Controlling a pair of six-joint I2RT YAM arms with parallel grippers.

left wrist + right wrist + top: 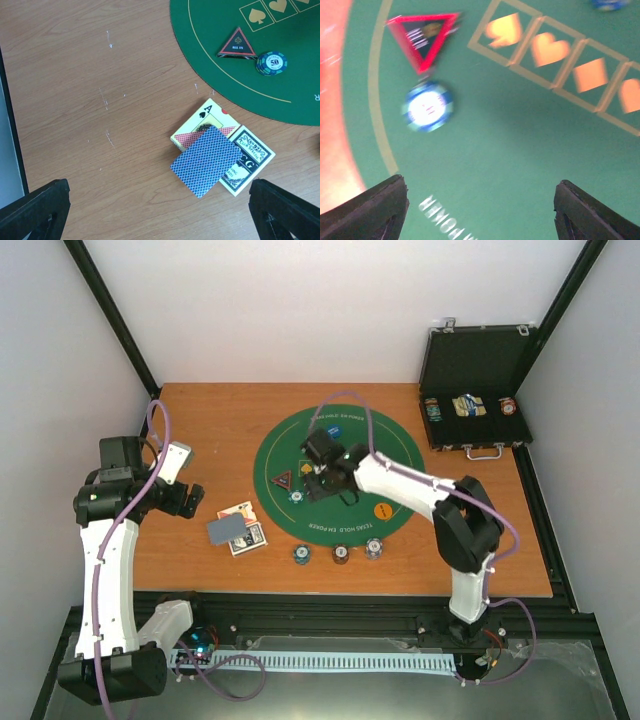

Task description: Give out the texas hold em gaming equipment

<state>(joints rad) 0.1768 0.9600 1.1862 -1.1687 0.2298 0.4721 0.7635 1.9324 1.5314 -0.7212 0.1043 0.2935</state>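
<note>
A round green poker mat point(335, 472) lies mid-table. On its left part sit the black-and-red triangle marker point(284, 480) point(237, 43) point(422, 37) and a short stack of blue striped chips point(296, 496) point(271, 63) point(428, 106). An orange disc point(382, 510) lies on the mat's right, a blue disc point(333, 432) at its far side. A blue-backed card deck point(226, 529) point(206, 160) rests on two card boxes point(247, 159) left of the mat. My left gripper point(190, 502) point(159, 215) is open and empty above the wood, near the deck. My right gripper point(328, 485) point(480, 210) is open and empty over the mat.
Three chip stacks point(341, 554) stand in a row on the wood in front of the mat. An open black case point(478, 390) with chips and cards inside sits at the back right corner. Black frame rails edge the table.
</note>
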